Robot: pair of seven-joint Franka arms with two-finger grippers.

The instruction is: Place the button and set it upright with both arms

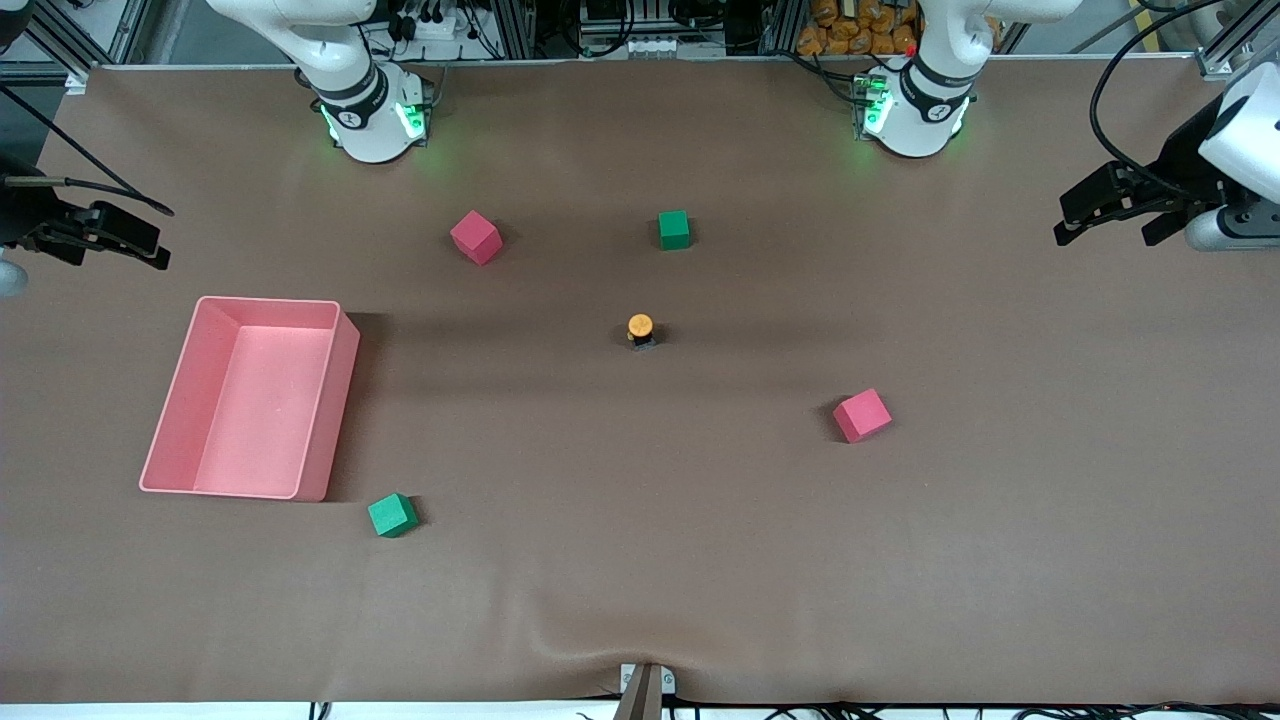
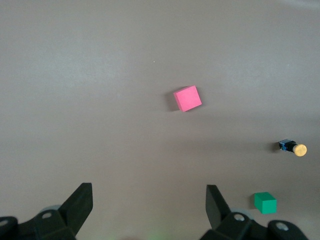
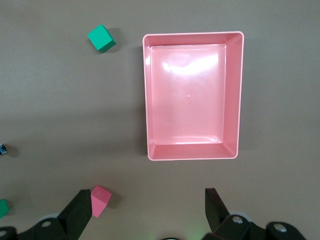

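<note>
Your button (image 1: 640, 329) stands upright near the middle of the worktop (image 1: 640, 560), orange cap up, black body beneath, its long axis vertical. It sits well apart from both tools, roughly midway between them.

Your left tool (image 1: 1100, 205) hangs at the left arm's end of the worktop, fingers spread wide and holding nothing; from its wrist camera you see a red cube (image 2: 187, 98), and farther off the button (image 2: 294, 148).

Your right tool (image 1: 120, 238) hangs at the right arm's end, equally wide open and empty, over the worktop beside the pink tray (image 3: 239, 95).
</note>
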